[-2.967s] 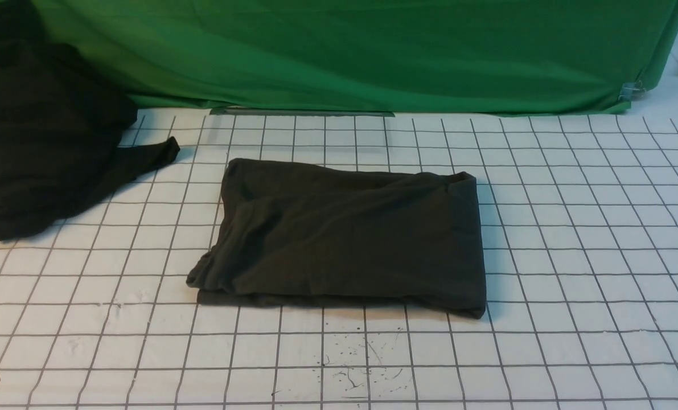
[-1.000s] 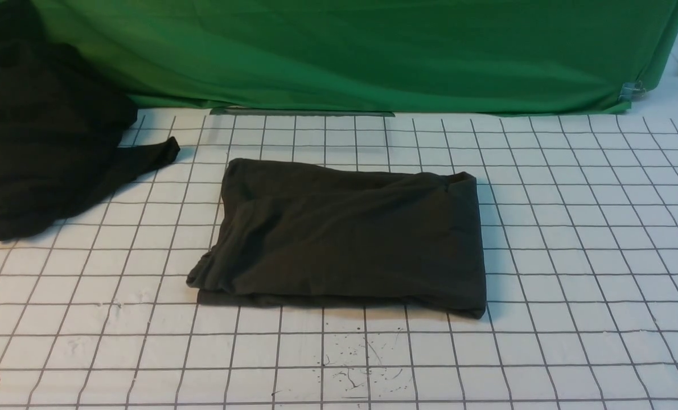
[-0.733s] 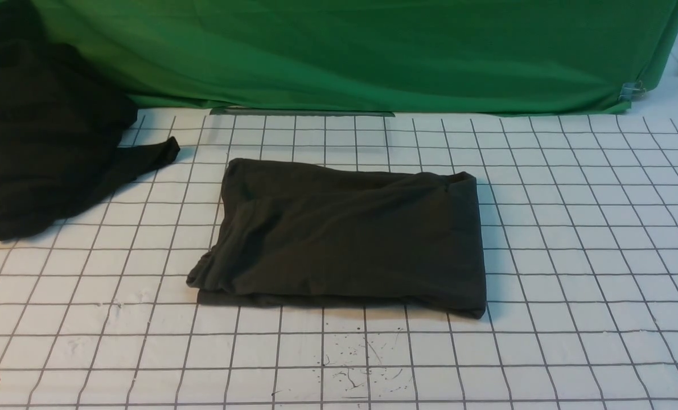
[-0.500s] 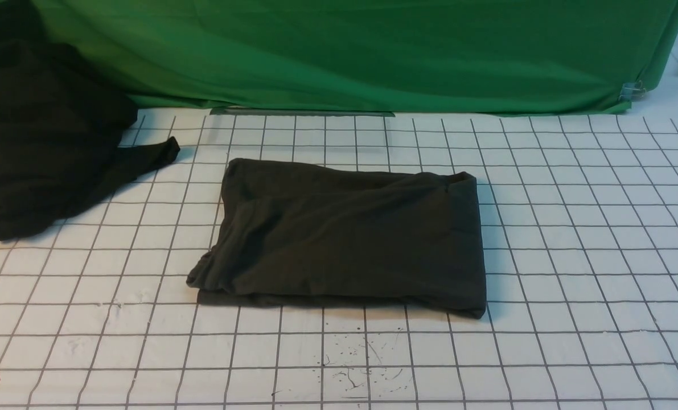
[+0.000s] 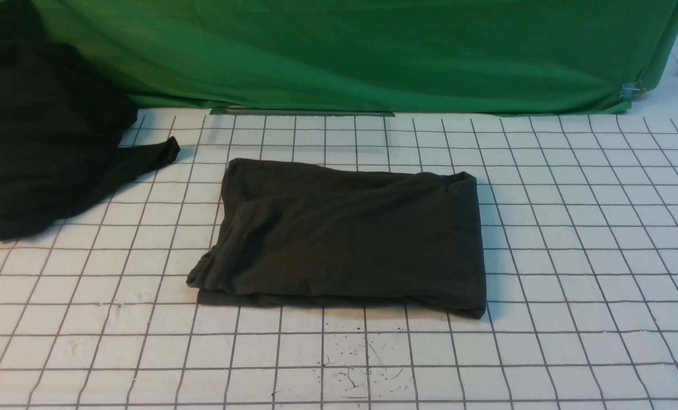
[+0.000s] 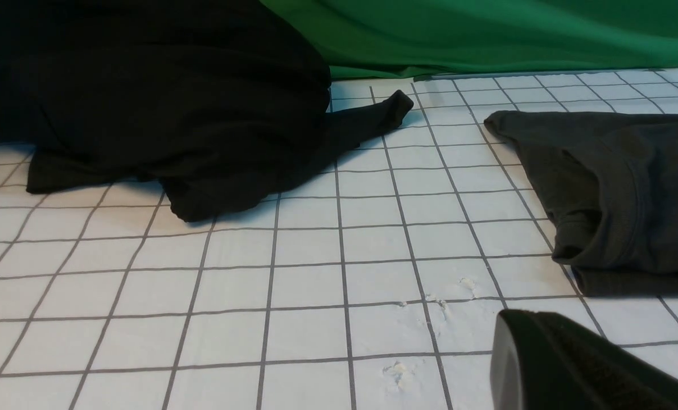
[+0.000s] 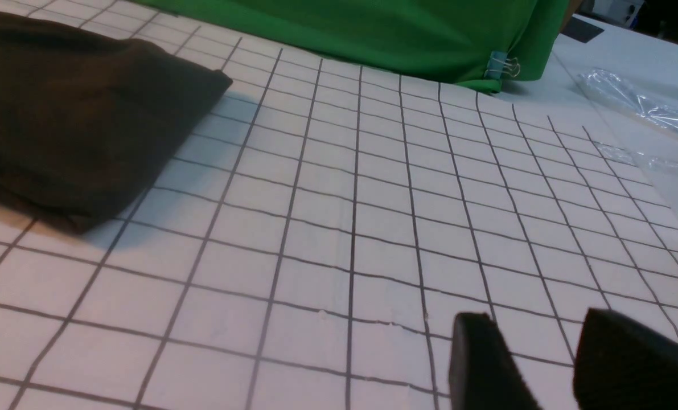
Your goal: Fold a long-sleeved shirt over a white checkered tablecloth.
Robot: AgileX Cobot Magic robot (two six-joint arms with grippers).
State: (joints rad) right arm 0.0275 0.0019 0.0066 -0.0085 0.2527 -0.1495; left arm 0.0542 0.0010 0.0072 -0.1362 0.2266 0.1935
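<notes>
Long-sleeved shirt (image 5: 344, 236) lies folded, apart from both: left end effector (image 6: 578, 364) clenched empty, right end effector (image 7: 535, 356) parted, empty.

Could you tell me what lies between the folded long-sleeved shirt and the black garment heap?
Only bare checkered tablecloth separates the shirt from the heap; the front view shows it.

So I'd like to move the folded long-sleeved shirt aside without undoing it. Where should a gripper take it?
Probably the long-sleeved shirt at its thick folded right edge, approached from the robot's right: the layers stack squarely there, while the left end looks loose and rumpled.
</notes>
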